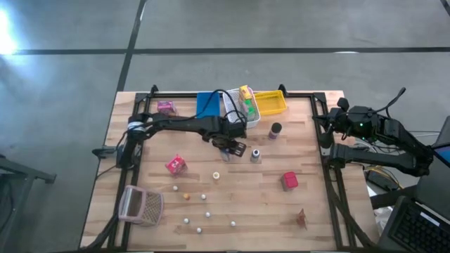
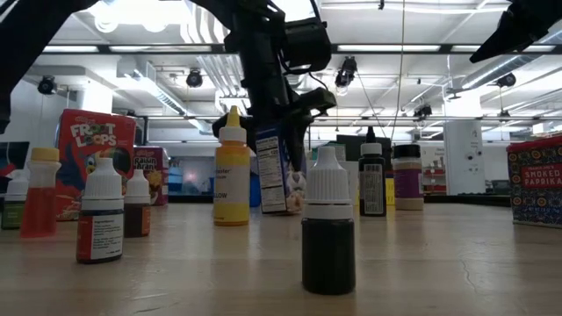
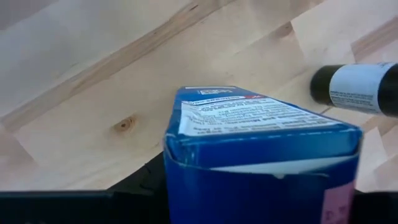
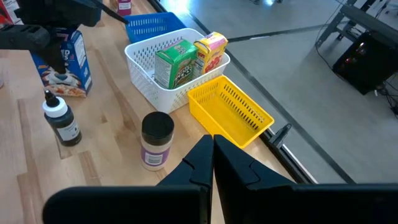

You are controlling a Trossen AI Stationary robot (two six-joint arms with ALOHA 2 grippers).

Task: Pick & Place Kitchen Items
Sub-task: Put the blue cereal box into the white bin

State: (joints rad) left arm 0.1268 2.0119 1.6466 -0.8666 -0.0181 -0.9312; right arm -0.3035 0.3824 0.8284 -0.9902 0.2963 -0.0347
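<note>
Between the half-closed fingers of the left tool: blue carton, upright on the counter, seemingly gripped; white bin just beyond; right tool shut, empty, far.

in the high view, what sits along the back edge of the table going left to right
pink box → blue bin → white bin → yellow bin
</note>
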